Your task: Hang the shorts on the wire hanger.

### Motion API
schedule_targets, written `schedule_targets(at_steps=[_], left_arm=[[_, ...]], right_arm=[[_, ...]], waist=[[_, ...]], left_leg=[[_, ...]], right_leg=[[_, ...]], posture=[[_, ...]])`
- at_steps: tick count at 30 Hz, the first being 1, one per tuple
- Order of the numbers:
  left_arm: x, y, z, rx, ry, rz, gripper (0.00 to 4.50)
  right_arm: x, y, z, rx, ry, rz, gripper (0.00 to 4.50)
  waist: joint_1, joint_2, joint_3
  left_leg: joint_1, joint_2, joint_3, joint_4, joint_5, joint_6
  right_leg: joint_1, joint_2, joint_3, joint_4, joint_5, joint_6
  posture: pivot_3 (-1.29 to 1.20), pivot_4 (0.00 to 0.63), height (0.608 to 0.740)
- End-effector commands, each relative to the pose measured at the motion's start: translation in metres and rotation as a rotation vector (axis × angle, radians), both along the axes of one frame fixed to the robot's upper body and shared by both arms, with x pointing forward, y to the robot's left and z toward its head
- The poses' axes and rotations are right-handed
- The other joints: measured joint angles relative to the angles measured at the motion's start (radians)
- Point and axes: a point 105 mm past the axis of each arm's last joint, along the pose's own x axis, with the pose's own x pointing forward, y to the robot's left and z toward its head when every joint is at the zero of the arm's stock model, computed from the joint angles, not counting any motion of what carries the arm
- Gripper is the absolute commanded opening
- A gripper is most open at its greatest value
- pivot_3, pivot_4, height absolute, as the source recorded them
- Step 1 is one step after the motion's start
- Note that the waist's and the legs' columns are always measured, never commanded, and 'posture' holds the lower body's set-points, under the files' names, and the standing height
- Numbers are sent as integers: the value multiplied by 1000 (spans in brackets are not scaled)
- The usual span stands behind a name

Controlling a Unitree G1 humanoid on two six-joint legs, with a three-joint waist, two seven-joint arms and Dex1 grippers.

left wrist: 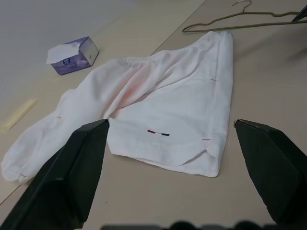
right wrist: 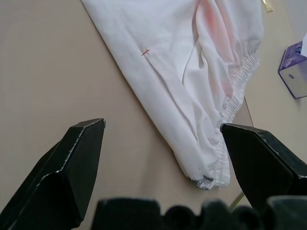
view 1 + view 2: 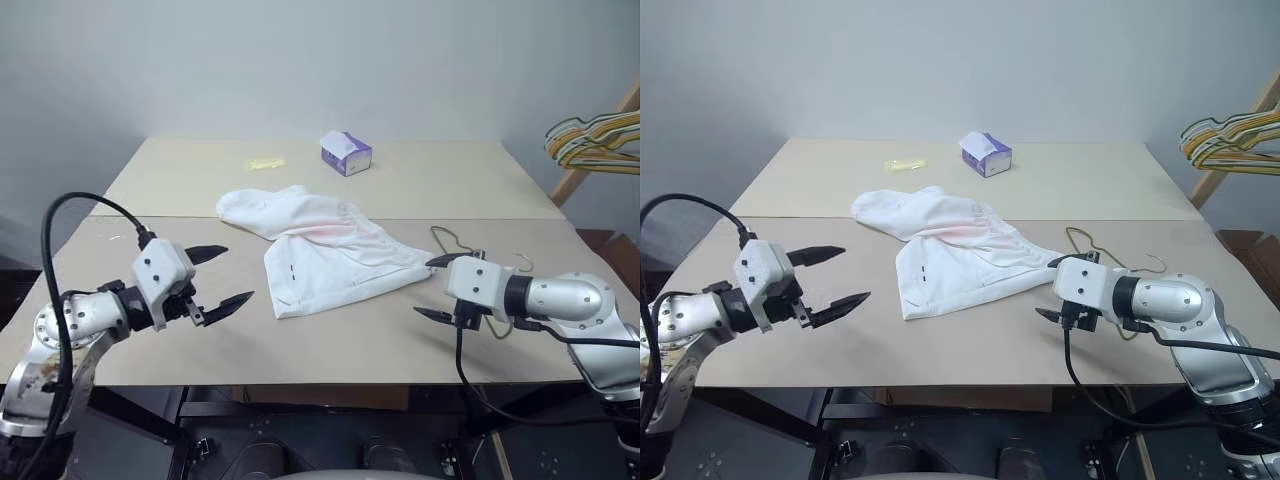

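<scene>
the shorts (image 3: 325,250) lie crumpled mid-tabletop (image 3: 180,170), the hanger (image 1: 240,21) just beside their waistband. the left hand (image 3: 222,278) and right hand (image 3: 432,288) flank them, spread wide and empty. nothing is grasped yet; next comes gripping the hanger or waistband.

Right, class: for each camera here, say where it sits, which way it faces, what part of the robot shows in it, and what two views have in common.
Left and right eye views: on the head, looking forward and down over the table; both arms show, left gripper and right gripper open.
Left wrist view: on the left wrist, facing the shorts, wire hanger and tissue box; its fingers show.
Right wrist view: on the right wrist, facing the shorts' waistband; its fingers show.
Shared: both wrist views show shorts and tissue box.
</scene>
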Motion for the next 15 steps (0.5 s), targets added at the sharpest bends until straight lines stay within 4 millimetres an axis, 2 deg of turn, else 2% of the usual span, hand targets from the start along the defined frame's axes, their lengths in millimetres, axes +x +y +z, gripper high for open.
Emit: schedule_targets(at_steps=[1, 10, 15], left_arm=[[-2, -3, 12, 7, -40, -22, 4500], [1, -5, 11, 33, -48, -13, 4500], [3, -1, -1, 57, 20, -13, 4500]], right_arm=[[3, 1, 16, 2, -68, 11, 4490], [2, 1, 15, 0, -77, 0, 4490], [0, -3, 15, 7, -74, -28, 4490]], waist=[[0, 0, 0], [-1, 0, 0], [-3, 0, 0]], left_leg=[[0, 0, 0, 0, 0, 0], [0, 0, 0, 0, 0, 0], [0, 0, 0, 0, 0, 0]], right_leg=[[0, 0, 0, 0, 0, 0], [0, 0, 0, 0, 0, 0], [0, 0, 0, 0, 0, -1]], posture=[[121, 0, 740], [98, 0, 740], [64, 0, 740]])
